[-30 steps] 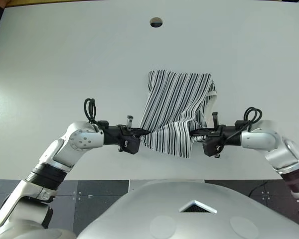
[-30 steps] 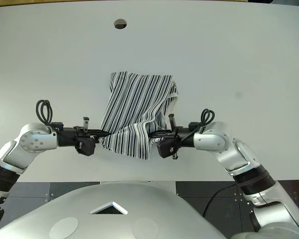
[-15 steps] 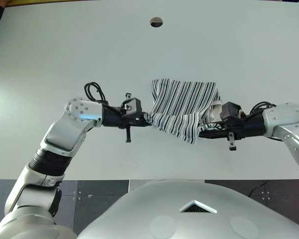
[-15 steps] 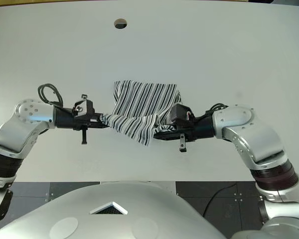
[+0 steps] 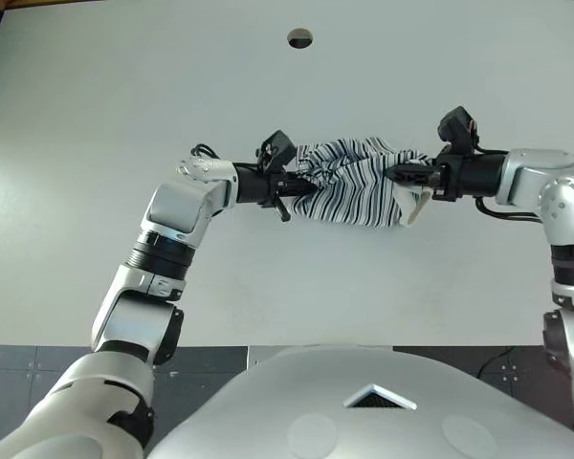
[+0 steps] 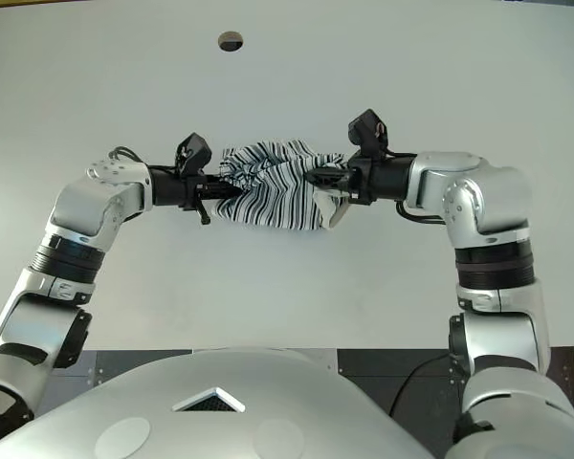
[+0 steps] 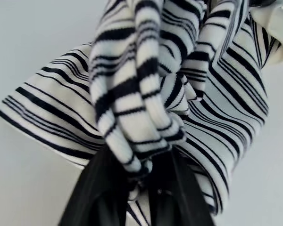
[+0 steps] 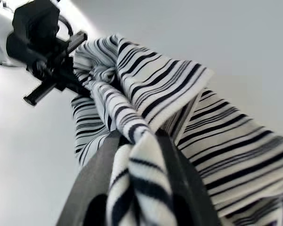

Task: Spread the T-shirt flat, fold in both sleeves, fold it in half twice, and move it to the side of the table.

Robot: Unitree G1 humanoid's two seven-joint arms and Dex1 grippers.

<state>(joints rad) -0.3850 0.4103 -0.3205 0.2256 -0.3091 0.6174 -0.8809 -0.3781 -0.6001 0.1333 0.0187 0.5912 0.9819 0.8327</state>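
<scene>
The black-and-white striped T-shirt is bunched into a short band over the middle of the white table, stretched between both arms. My left gripper is shut on the shirt's left end, and the wrist view shows gathered cloth pinched between its dark fingers. My right gripper is shut on the shirt's right end; striped fabric bulges between its fingers, with my left gripper visible beyond. A white inner edge hangs below the right end.
A round hole sits in the table near its far edge. Bare tabletop lies all around the shirt, and the table's near edge runs just below both forearms.
Both grippers carried the shirt's near edge up and away from me over the cloth. The shirt went from a spread panel to a short, bunched band farther out on the table.
</scene>
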